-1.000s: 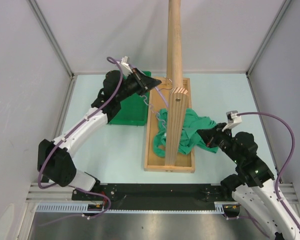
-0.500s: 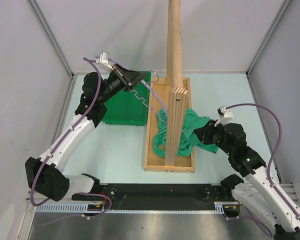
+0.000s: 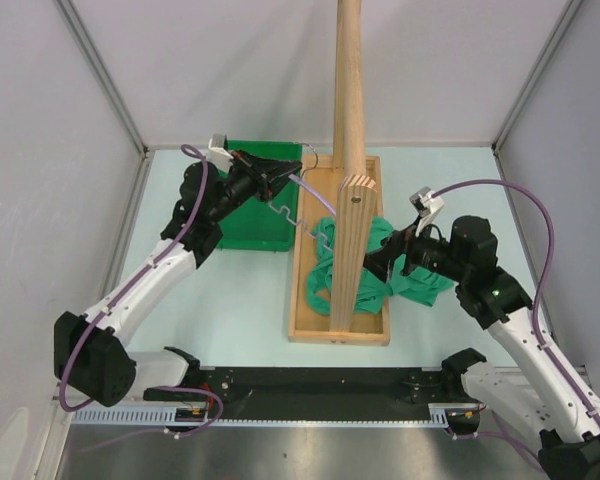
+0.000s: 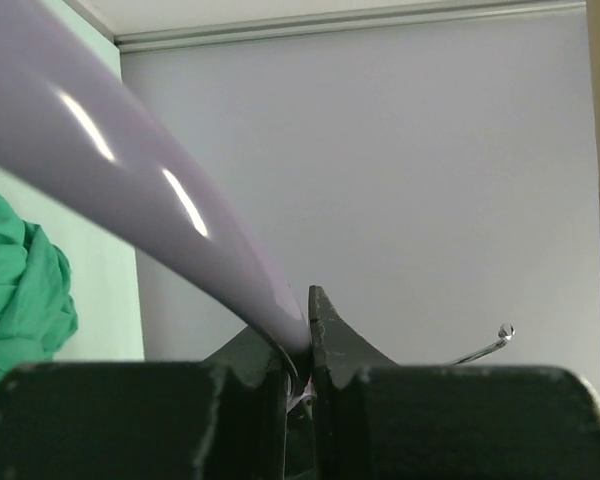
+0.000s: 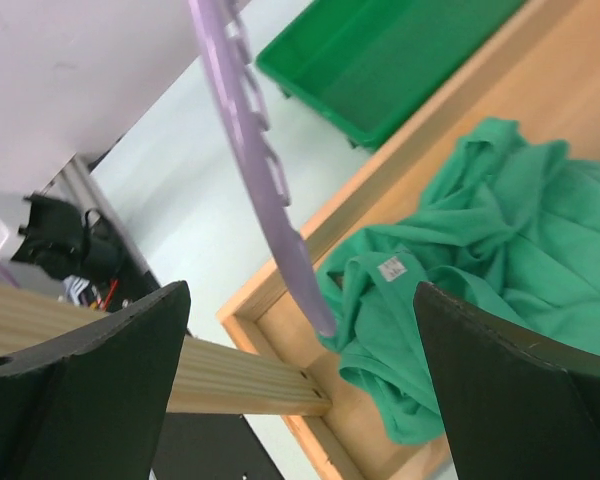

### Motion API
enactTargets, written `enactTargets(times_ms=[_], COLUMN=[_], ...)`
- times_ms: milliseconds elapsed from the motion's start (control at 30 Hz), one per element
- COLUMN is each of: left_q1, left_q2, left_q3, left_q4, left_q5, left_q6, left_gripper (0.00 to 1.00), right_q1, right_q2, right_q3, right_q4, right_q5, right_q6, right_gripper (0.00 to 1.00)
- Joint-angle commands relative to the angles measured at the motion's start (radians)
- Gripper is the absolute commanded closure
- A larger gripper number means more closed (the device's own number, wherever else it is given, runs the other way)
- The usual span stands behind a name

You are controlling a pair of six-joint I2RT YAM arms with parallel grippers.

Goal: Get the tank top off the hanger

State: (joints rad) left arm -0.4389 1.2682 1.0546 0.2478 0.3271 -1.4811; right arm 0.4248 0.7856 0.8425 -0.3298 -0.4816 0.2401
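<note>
The left gripper (image 4: 302,340) has its jaws clamped tight on the lavender hanger (image 4: 130,170) close to its metal hook (image 4: 485,348), holding it tilted above the table. The right gripper (image 3: 378,264) has its fingers (image 5: 100,380) spread wide with nothing between them, high above the teal tank top (image 5: 480,230). The garment lies crumpled in the wooden base tray (image 3: 310,330) at the foot of the pole stand (image 3: 350,100). The hanger's lower tip ends in the air, well above the cloth. A green plastic tray (image 3: 250,225) sits beside the wooden base, under the left arm.
</note>
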Motion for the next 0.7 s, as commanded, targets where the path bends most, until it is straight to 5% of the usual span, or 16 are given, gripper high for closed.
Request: enactTargets(times_ms=[0, 133, 400, 667], left_q1=[-0.020, -0.034, -0.064, -0.087], left_q2=[-0.038, -0.036, -0.078, -0.102], left_q3=[0.036, 0.035, 0.006, -0.004], left_q4=[0.002, 0.001, -0.015, -0.018], left_q5=[-0.043, -0.017, -0.062, -0.100], left_q6=[-0.137, -0.172, -0.211, -0.222], left_gripper=[1.00, 1.00, 1.00, 1.00], right_q1=[0.037, 0.083, 0.117, 0.164], right_q2=[-0.006, -0.002, -0.064, -0.112], right_q3=[-0.080, -0.125, -0.272, -0.315], right_q4=[0.216, 0.290, 0.533, 0.531], right_q5=[-0.166, -0.085, 0.000, 0.067], right_q6=[-0.035, -0.025, 0.106, 0.114], right_gripper=[0.00, 0.03, 0.41, 0.72])
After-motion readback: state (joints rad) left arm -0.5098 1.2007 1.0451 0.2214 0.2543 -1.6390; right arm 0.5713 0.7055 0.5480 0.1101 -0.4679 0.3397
